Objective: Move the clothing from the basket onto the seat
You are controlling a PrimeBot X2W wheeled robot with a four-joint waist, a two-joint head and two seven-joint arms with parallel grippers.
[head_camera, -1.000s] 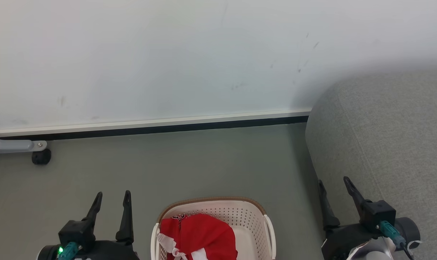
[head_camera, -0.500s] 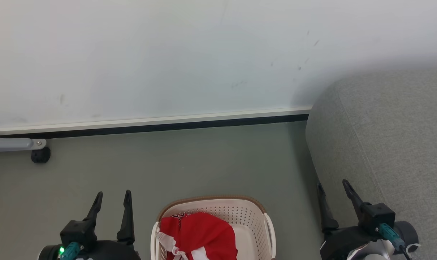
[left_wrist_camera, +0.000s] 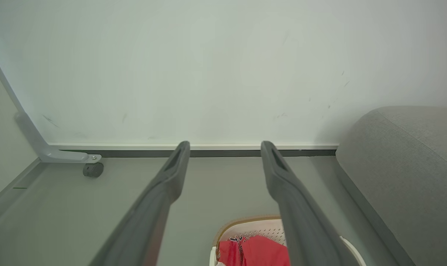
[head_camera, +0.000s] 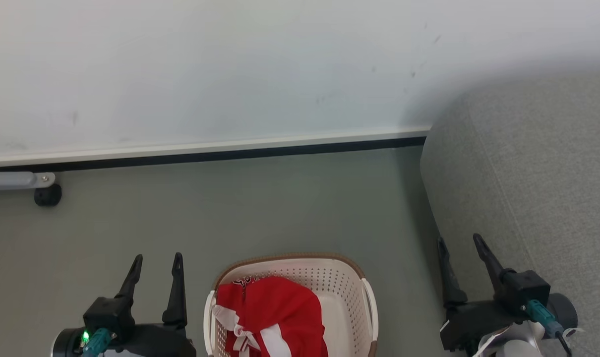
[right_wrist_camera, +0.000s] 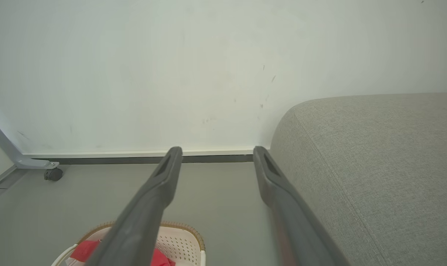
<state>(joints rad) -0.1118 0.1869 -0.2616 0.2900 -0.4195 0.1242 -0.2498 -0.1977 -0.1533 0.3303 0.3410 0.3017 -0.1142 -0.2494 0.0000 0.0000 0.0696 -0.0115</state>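
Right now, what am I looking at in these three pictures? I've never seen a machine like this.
It is a wheeled robot with two arms. One picture comes from a camera on its head, looking down; the other two come from cameras on its wrists, each looking along that arm's two dark fingers. In the head view, the left tool and the right tool are both open and hold nothing. On the floor between them stands a basket with red clothing inside. The grey seat is on the right, with nothing on the part in view.
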